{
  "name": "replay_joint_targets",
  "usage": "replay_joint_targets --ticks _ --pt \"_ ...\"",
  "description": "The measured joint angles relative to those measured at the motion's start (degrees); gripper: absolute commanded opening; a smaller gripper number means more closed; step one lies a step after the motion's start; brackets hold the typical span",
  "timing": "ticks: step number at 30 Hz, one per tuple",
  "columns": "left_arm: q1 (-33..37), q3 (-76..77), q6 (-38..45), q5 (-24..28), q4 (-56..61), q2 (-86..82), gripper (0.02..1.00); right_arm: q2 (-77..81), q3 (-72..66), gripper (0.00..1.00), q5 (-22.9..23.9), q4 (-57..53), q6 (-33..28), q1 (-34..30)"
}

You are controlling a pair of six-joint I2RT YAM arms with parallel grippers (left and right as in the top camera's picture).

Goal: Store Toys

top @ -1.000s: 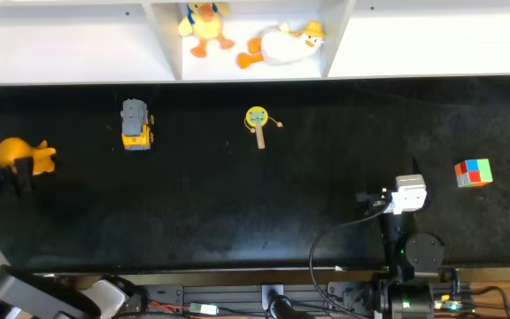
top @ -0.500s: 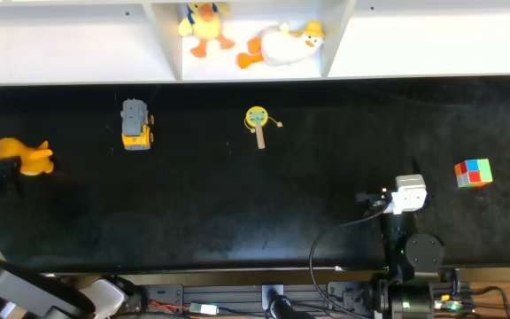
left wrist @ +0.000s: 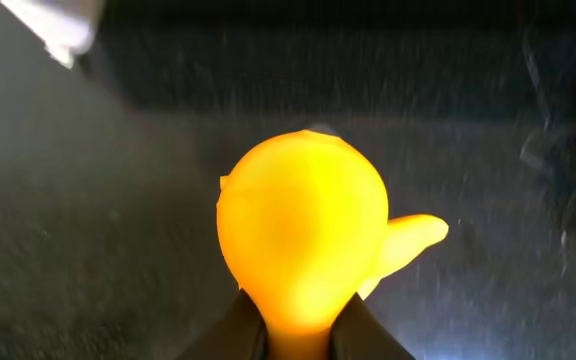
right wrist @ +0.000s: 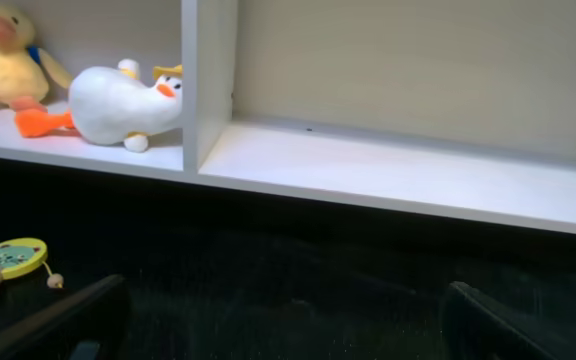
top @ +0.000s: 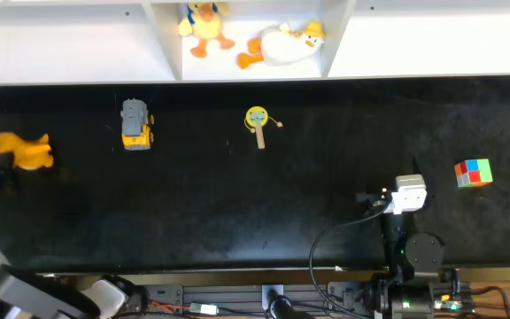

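You've got open counter point(top: 237, 204) between truck point(top: 135, 124) and rattle point(top: 257, 120); yellow duck point(top: 204, 27) and white duck point(top: 282, 44) crowd the middle bay point(top: 237, 18).

The black table point(top: 237, 204) carries a toy truck point(top: 135, 124), a rattle point(top: 258, 122) and a multicoloured cube point(top: 473, 173), well apart, while the white shelf point(top: 78, 53) behind holds a yellow duck point(top: 204, 25) and a white duck point(top: 283, 44) in its middle compartment.

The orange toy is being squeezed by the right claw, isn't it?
No. The orange toy is being squeezed by the left claw, as the left wrist view shows. The right claw is open, with nothing in it.
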Motion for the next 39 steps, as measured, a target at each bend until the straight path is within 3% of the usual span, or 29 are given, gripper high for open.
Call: replay_joint_targets --ticks 11,23,39 --pt "-5.4 0.0 -12.5 2.7 11.1 -1.8 0.104 0.0 0.0 0.996 0.0 -0.1 0.0 0.0" --pt "-11.1 0.0 -24.0 -1.9 19.3 -2.3 0.093 0.0 0.0 0.996 0.0 0.0 0.0 0.0" --pt "-13.7 5.4 -26.9 -4.4 19.8 -2.5 0.097 0.0 0.0 0.993 0.0 0.0 0.0 0.0"
